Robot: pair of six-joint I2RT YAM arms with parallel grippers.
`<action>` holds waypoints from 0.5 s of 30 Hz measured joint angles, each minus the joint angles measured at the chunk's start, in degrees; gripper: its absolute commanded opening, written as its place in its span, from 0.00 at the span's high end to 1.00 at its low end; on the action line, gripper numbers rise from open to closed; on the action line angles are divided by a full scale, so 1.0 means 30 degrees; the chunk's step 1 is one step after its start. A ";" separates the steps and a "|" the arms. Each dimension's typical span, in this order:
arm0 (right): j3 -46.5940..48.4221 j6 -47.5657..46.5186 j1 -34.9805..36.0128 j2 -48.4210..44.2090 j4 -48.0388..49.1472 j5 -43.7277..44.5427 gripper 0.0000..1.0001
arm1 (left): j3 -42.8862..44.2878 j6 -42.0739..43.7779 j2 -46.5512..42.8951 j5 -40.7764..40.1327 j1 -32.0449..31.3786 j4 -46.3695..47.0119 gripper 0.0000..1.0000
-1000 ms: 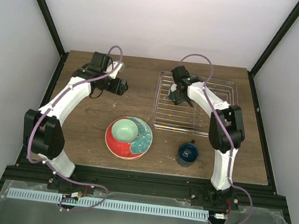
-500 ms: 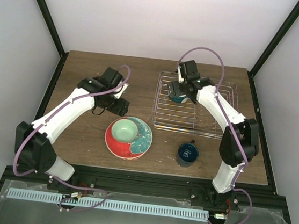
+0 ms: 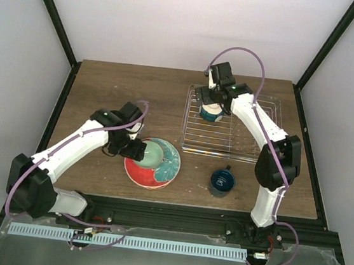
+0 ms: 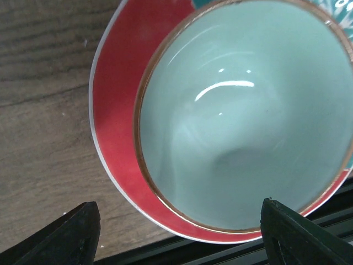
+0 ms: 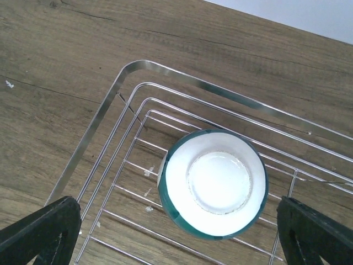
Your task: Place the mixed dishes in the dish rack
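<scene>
**Both grippers spread wide, nothing held**

The left gripper hangs low over the near-left rim of the pale green bowl. Its fingers stand far apart and grip nothing, and neither visibly touches the bowl. The bowl stands upright on the red-and-teal plate, which lies flat on the wooden table, left of centre.

The left wrist view shows the bowl's glossy inside and mostly the red band of the plate. The top view adds the plate's teal right half. It also shows the dark blue mug, upright on the table to the plate's right, just in front of the dish rack.

The right gripper hovers above the rack's far-left corner. Its fingers are also far apart and hold nothing. Ahead of them the cream bowl rests bottom up on the wires just inside that corner, clear of both fingers.

Only the right wrist view shows the bowl's pale foot ring and blue-green outer wall in full. From above, the arm's wrist covers part of it.
</scene>
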 measured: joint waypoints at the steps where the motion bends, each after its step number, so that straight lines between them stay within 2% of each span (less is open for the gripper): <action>1: 0.0000 0.0058 0.0000 0.0000 -0.0036 -0.0058 0.02 | -0.0197 -0.0102 0.0000 0.0007 0.0000 0.0000 0.19; 9: -0.0903 0.0299 0.0000 -0.0889 -0.0248 0.0007 0.02 | -0.0925 -0.0138 0.0933 -0.0102 -0.0022 0.0896 0.22; 11: -0.1282 0.0372 0.0000 -0.1297 -0.0291 0.0117 0.02 | -0.1078 0.0029 0.1290 -0.0197 -0.0029 0.1377 0.25; 15: -0.1836 0.0423 0.0000 -0.1894 -0.0306 0.0423 0.04 | -0.1122 0.0517 0.2113 -0.0372 -0.0022 0.2171 0.44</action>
